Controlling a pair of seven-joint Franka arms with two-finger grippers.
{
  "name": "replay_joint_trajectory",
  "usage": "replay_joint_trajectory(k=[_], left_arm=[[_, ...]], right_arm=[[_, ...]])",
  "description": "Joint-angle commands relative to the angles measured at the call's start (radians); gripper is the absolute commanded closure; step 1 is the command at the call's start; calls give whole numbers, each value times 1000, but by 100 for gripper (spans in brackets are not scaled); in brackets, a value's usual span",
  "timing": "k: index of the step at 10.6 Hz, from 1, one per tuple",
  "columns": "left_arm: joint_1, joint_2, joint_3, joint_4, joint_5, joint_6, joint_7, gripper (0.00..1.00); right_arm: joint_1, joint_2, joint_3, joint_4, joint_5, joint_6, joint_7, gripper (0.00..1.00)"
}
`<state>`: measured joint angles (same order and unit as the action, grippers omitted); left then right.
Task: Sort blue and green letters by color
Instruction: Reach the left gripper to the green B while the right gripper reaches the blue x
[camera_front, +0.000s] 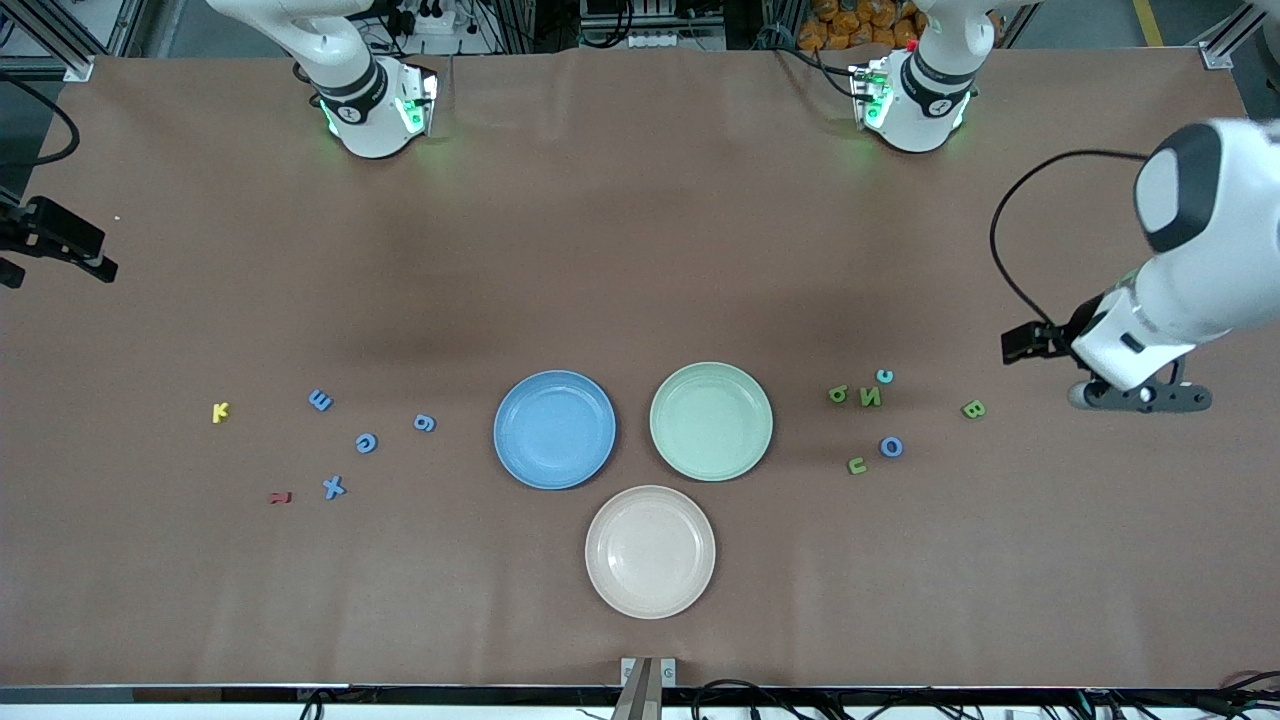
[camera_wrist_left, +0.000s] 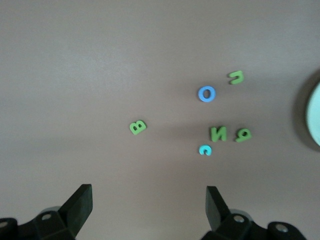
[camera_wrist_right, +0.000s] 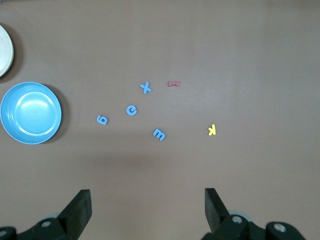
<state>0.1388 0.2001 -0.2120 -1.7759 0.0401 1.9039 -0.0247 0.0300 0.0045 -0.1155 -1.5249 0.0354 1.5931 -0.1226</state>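
Blue letters E (camera_front: 320, 400), G (camera_front: 366, 442), g (camera_front: 425, 422) and X (camera_front: 334, 487) lie toward the right arm's end of the table. Green P (camera_front: 838, 394), N (camera_front: 872, 397), B (camera_front: 973, 408), U (camera_front: 857, 465) and blue O (camera_front: 891, 446) lie toward the left arm's end. My left gripper (camera_wrist_left: 149, 200) is open and empty, up over the table beside B (camera_wrist_left: 138, 127). My right gripper (camera_wrist_right: 147, 202) is open and empty, high over the blue group, with E (camera_wrist_right: 159, 134) closest.
A blue plate (camera_front: 554, 429), a green plate (camera_front: 711, 420) and a beige plate (camera_front: 650, 551) sit mid-table. A yellow K (camera_front: 221, 411) and a dark red letter (camera_front: 281, 497) lie by the blue letters. A small cyan letter (camera_front: 884, 376) lies by N.
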Motion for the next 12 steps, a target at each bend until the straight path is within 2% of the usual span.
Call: replay_joint_trajectory(k=[1, 2, 3, 6, 8, 10, 12], left_arm=[[42, 84, -4, -80, 37, 180, -12, 8], [59, 87, -6, -124, 64, 240, -14, 11], [59, 108, -4, -151, 67, 297, -33, 18], [67, 185, -4, -152, 70, 343, -209, 28], [76, 214, -4, -175, 83, 389, -245, 29], [84, 225, -4, -261, 83, 530, -273, 31], [84, 245, -3, -274, 83, 569, -290, 33]], right_arm=[[-5, 75, 10, -9, -2, 10, 0, 0], [8, 135, 13, -9, 1, 51, 0, 0], [27, 213, 13, -8, 3, 108, 0, 0], [65, 372, 14, -9, 3, 282, 0, 0], [53, 448, 14, -9, 8, 332, -5, 0], [68, 512, 16, -4, 17, 434, -25, 0], [100, 601, 25, -9, 23, 520, -106, 0]])
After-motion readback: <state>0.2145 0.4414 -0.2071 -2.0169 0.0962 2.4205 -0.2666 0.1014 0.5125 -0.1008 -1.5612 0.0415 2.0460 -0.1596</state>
